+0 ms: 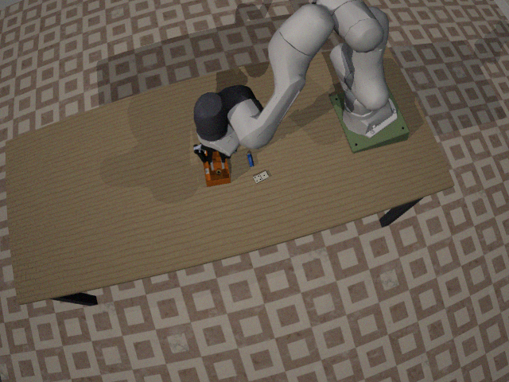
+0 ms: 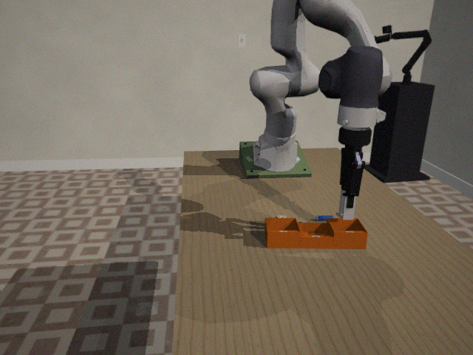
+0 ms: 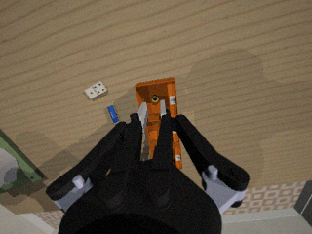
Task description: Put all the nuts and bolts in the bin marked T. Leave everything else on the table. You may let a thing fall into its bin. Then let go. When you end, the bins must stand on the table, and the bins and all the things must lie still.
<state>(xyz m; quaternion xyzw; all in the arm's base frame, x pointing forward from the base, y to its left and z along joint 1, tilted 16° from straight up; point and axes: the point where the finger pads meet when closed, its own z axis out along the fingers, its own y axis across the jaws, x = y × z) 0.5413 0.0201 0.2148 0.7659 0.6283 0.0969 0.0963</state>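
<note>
An orange bin [image 1: 215,173] with three compartments stands in the middle of the table; it also shows in the exterior view [image 2: 316,233] and in the wrist view [image 3: 158,117]. Small labels are on its side, but I cannot read them. A brass nut [image 3: 155,98] lies in an end compartment. My gripper [image 3: 154,107] [image 2: 346,214] hangs straight down over the same end of the bin. Its fingers stand a little apart with nothing visible between them; I see only the bin through the gap.
A small blue object [image 1: 250,159] lies on the table just beside the bin, toward the robot base [image 1: 370,123]. A white domino [image 1: 260,177] lies a little further out. A black cabinet [image 2: 400,129] stands off the table's far corner.
</note>
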